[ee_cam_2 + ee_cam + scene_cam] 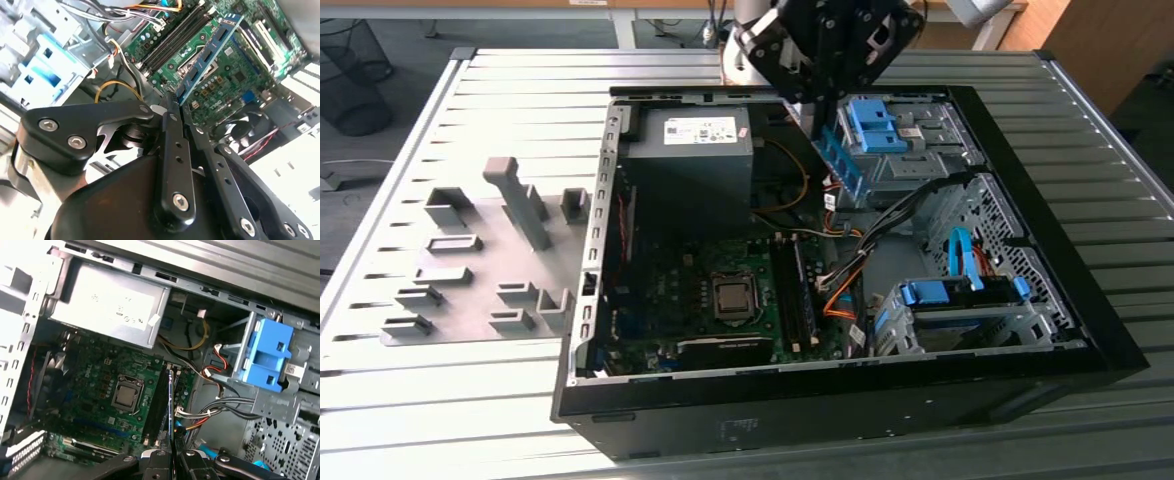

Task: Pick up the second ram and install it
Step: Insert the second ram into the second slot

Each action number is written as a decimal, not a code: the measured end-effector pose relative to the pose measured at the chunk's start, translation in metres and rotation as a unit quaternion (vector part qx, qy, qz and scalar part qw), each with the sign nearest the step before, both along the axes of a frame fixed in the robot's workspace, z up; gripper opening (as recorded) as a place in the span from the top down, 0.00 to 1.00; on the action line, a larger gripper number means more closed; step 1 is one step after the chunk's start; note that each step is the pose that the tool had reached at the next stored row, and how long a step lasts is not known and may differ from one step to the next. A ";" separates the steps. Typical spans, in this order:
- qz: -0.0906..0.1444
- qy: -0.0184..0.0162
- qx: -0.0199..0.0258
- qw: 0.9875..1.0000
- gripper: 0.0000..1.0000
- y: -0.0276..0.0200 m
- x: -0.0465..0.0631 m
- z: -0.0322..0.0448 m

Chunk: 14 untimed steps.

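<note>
End effector: the black end effector (825, 75) hangs above the far end of the open computer case, its fingers (172, 112) pressed onto the second ram.
Second ram: the second ram (207, 55) is a thin blue-green circuit stick with a row of black chips, pinched at one end and pointing down into the case. In the first wrist view it shows edge-on as a slim blue line (170, 405), at an angle to the memory slots below it. In the exterior view it hangs (841, 165) beside a bright blue drive-bay clip.
Memory slots: long black slots (791, 290) run along the motherboard, just beside the processor socket; whether a stick already sits in one cannot be told.
Computer case: a black tower (854, 410) lying on its side, lid off. Inside are a green motherboard (680, 310), a grey power supply box (691, 150), bundled cables (854, 270), and metal drive cages with blue clips (958, 295).
Table: a slatted grey table (454, 390) carries the case and, at the exterior view's left, a grey fixture plate (480, 260) with raised blocks.
</note>
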<state>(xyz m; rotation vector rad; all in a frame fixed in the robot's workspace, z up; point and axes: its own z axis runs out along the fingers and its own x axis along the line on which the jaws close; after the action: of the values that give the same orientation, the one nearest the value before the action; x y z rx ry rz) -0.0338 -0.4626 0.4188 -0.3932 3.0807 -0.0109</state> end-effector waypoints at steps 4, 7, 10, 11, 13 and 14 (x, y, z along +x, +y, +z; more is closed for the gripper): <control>-0.036 0.000 0.000 0.999 0.86 0.0000 0.000 -0.0007; -0.063 0.000 0.000 0.998 0.86 0.0000 0.000 -0.0015; -0.081 0.000 0.000 0.997 0.86 0.0000 0.000 -0.0020; -0.082 0.000 0.000 0.997 0.86 0.0000 0.000 -0.0021; -0.082 0.000 0.000 0.997 0.86 0.0001 0.000 -0.0024; -0.082 0.001 0.000 0.997 0.86 0.0000 0.000 -0.0024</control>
<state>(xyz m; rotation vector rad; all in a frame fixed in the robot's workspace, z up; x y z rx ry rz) -0.0339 -0.4626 0.4164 -0.1401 3.1049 -0.0156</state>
